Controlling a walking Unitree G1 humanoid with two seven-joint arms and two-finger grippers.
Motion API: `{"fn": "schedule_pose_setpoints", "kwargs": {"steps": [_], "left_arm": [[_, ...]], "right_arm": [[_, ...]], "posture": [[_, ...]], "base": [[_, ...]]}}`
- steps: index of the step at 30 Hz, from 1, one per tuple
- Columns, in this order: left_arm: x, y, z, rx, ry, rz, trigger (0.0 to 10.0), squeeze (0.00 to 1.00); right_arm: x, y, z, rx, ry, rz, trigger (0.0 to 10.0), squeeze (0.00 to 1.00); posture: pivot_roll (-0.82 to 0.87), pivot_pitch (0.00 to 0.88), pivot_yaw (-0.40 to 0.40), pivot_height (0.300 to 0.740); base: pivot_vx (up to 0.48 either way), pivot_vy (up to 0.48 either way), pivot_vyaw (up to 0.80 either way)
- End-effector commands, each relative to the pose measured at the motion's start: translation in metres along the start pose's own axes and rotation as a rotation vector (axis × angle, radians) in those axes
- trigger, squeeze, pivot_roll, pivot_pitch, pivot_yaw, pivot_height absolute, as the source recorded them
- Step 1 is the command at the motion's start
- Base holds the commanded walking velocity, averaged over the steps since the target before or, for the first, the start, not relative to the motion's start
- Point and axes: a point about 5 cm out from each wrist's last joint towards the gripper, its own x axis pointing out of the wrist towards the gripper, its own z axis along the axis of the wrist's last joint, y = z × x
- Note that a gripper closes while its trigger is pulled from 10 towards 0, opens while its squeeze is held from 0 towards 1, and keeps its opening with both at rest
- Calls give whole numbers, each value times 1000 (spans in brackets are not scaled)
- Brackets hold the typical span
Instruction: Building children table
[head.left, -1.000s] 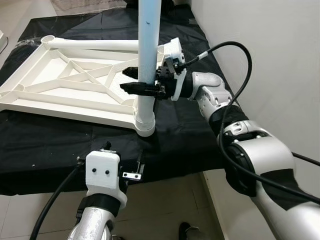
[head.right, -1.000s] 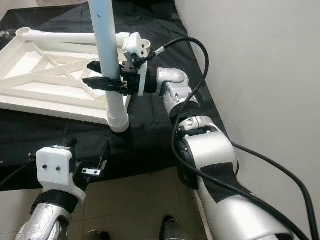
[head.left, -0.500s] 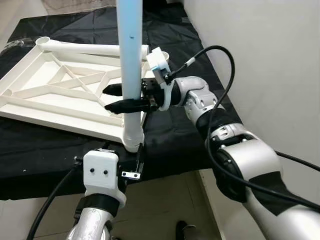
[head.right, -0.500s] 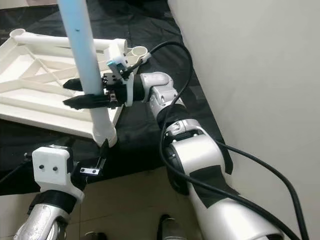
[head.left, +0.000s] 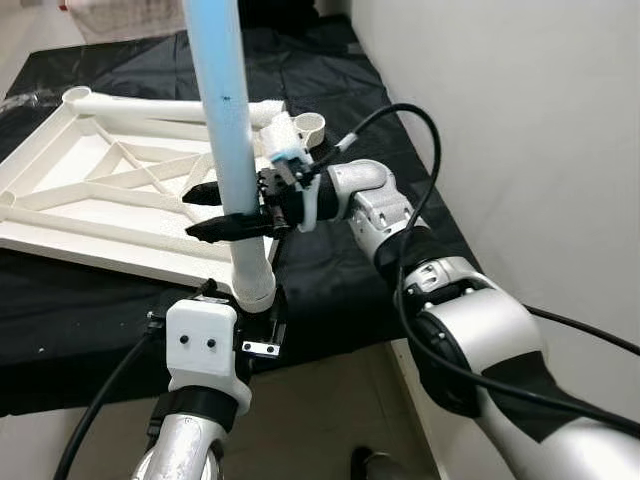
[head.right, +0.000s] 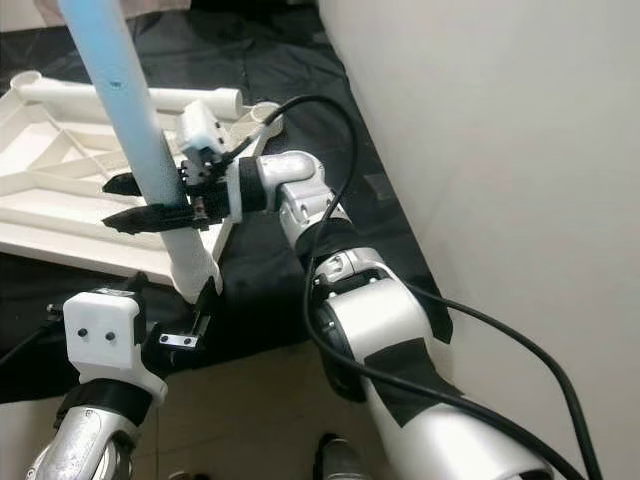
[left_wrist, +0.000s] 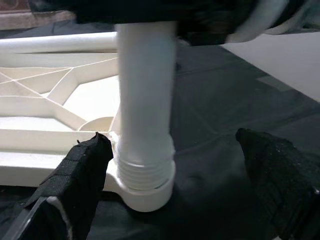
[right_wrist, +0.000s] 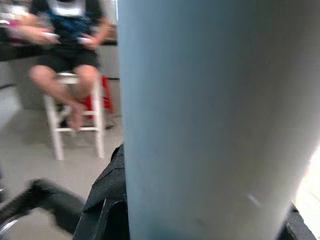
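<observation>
I see the white table top (head.left: 95, 195) lying upside down on the black-covered bench (head.left: 340, 270), ribs facing up. A pale blue-white table leg (head.left: 225, 140) stands upright at its near right corner, its threaded foot (left_wrist: 145, 167) seated in the corner socket; the leg's upper end is cut off by the frame, so I can't see its length. My right gripper (head.left: 222, 210) reaches in from the right and pinches the leg partway up, one black finger on each side. Its wrist camera is so close that the leg is a blurred pale column, with a seated person on a white stool (right_wrist: 75, 127) beyond. My left gripper (left_wrist: 165, 165) hovers low at the bench edge, its fingers (left_wrist: 82, 170) spread wide on either side of the leg's base, apart from it. A second leg (head.left: 170, 103) lies across the far side of the top.
</observation>
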Motion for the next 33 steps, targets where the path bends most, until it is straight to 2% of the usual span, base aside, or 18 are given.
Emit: {"fn": "schedule_pose_setpoints", "kwargs": {"steps": [1,2,3,5,6,8,9,12,16,17,18,21,27,31,33], "left_arm": [[0,-1,-2,1,14,-3,10000,0],[1,-1,-3,1,13,-4,10000,0],[1,-1,-3,1,13,-4,10000,0],[1,-1,-3,1,11,-4,10000,0],[1,-1,-3,1,11,-4,10000,0],[2,-2,-3,1,8,-5,10000,0],[2,-2,-3,1,8,-5,10000,0],[1,-1,-3,2,7,-3,10000,0],[1,-1,-3,3,7,-3,10000,0],[1,0,-4,4,8,-3,10000,0],[1,0,-4,4,8,-3,10000,0],[1,2,-4,12,6,-4,10000,0],[2,2,-3,15,3,-7,10000,0],[2,1,-3,15,0,-11,10000,0],[3,1,-3,18,-2,-13,10000,0]], "right_arm": [[-4,5,-46,151,216,-119,10000,0],[-6,-2,-49,193,228,-258,10000,0],[-6,-2,-49,193,228,-258,10000,0],[-10,-8,-51,227,229,-386,10000,0],[-10,-8,-51,227,229,-386,10000,0],[-14,-12,-54,246,228,-495,10000,0],[-14,-12,-54,246,228,-495,10000,0],[-21,-16,-57,258,201,-629,10000,0],[-22,-17,-58,254,193,-661,10000,0],[-25,-19,-59,265,183,-723,10000,0],[-25,-19,-59,265,183,-723,10000,0],[-38,-28,-59,258,184,-993,10000,0],[-41,-32,-57,250,198,-1137,10000,0],[-42,-35,-55,210,241,-1252,10000,0],[-42,-36,-53,198,221,-1287,10000,0]], "posture": [[64,294,-31,740],[58,285,-30,740],[58,285,-30,740],[58,285,-30,740],[58,285,-30,740],[58,276,-31,740],[58,276,-31,740],[59,273,-29,740],[61,268,-28,740],[61,266,-25,740],[61,266,-25,740],[60,257,-19,740],[60,257,-19,740],[58,251,-19,740],[59,248,-23,740]], "base": [[0,0,0],[0,0,0],[0,0,0],[0,0,0],[0,0,0],[0,0,0],[0,0,0],[0,0,0],[0,0,0],[0,0,0],[0,0,0],[0,0,0],[0,0,0],[0,0,0],[0,0,0]]}}
